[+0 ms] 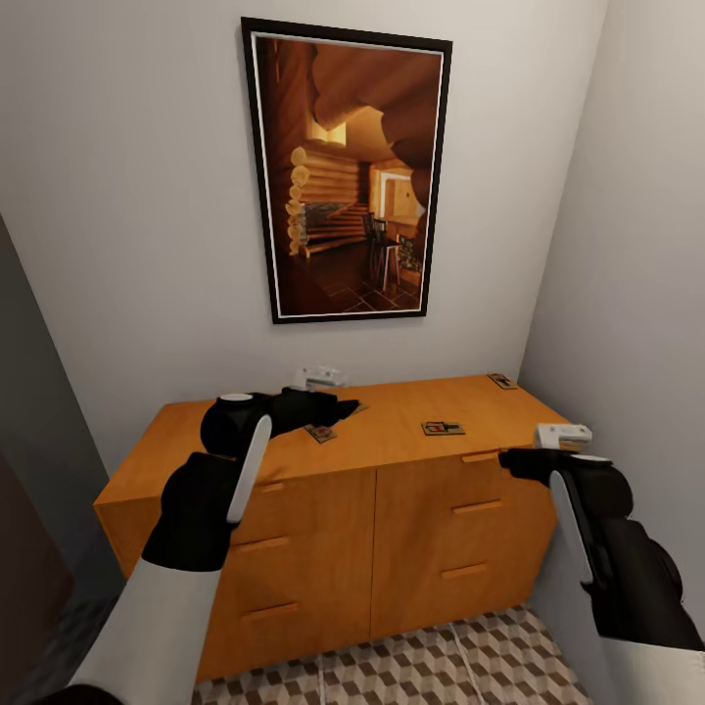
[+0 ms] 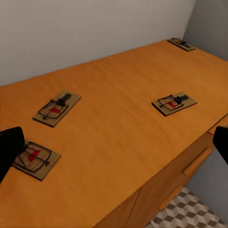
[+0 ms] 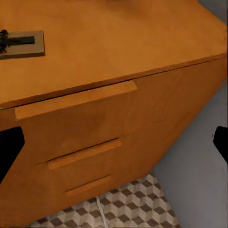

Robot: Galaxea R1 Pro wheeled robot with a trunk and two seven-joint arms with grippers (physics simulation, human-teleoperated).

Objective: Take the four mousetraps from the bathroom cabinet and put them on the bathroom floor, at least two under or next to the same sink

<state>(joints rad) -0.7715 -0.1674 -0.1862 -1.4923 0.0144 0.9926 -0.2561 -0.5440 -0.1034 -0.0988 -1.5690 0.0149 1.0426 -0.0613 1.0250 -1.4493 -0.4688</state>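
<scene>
1. Four mousetraps [image 2: 173, 102] lie flat on the cabinet [image 1: 411, 509] top.
2. My left gripper [image 1: 328, 406] hovers above the leftmost, jaws released; right gripper [image 1: 519, 460] jaws likewise parted, empty.
3. I judge them light, stiff, thin: pinch the board edges, avoiding the spring.

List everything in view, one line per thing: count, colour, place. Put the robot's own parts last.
mousetraps: four, tan with dark wire and red mark, flat on the cabinet top; two near the left gripper, one mid-top, one at the far right corner.
cabinet: one, orange-brown wood with slab pulls, against the wall.
picture: one, black frame, brown cabin interior, on the wall above the cabinet.
bathroom floor: cube-pattern tiles, brown and cream.
left gripper: black, over the cabinet top, open.
right gripper: black, before the cabinet's right front, open.
</scene>
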